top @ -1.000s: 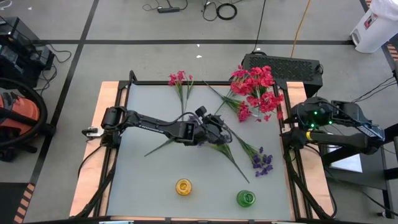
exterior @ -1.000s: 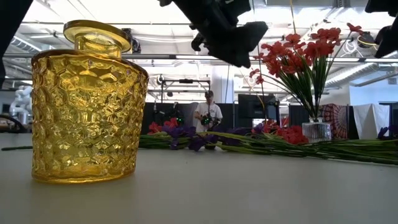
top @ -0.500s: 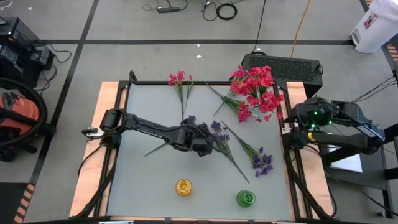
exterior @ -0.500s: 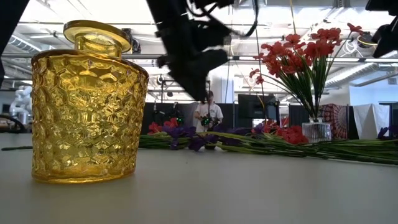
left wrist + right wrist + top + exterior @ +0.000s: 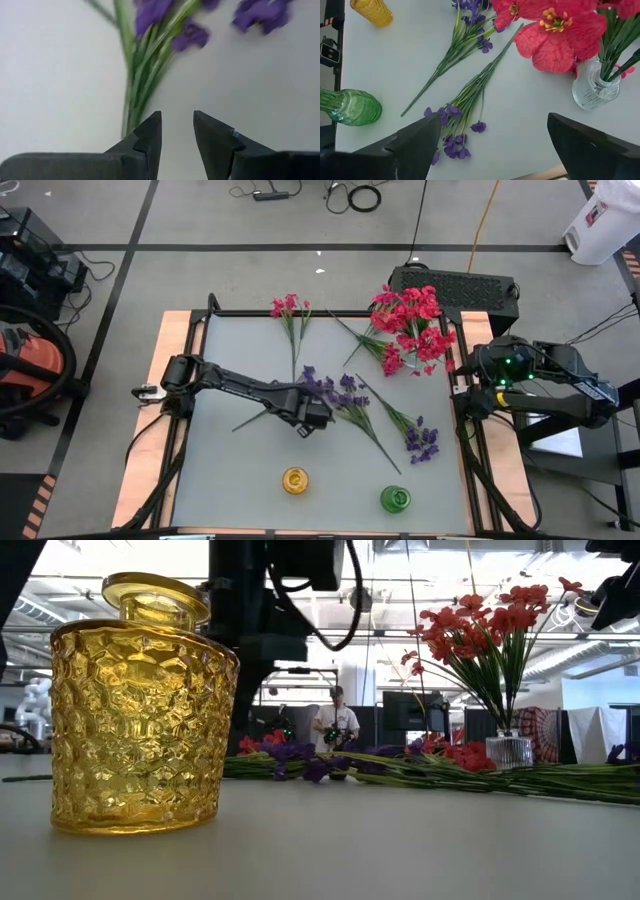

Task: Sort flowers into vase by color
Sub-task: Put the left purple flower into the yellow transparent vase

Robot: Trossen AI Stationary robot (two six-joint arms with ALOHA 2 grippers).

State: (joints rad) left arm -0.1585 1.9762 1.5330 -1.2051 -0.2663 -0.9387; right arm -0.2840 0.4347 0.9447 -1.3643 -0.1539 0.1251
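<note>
Red flowers [image 5: 408, 315] already stand in a clear ribbed glass vase [image 5: 592, 89]. Near it, two purple sprigs [image 5: 338, 392] and a pink one [image 5: 290, 307] lie on the smooth table [image 5: 230, 470] (unsorted). The left hand [image 5: 176, 131], fingers apart, hovers over thin green stems; the right hand [image 5: 492, 135] waits, open.

Bright, even light falls from ceiling strips, seen glowing at the top of the low view, and shadows on the table [image 5: 250, 470] are faint. The yellow vase [image 5: 140, 710] glints, backlit. In the left wrist view the purple flowers [image 5: 165, 20] are smeared, perhaps by motion. The right wrist view's red blossoms [image 5: 555, 35] look soft, and its upper corners bend slightly.
</note>
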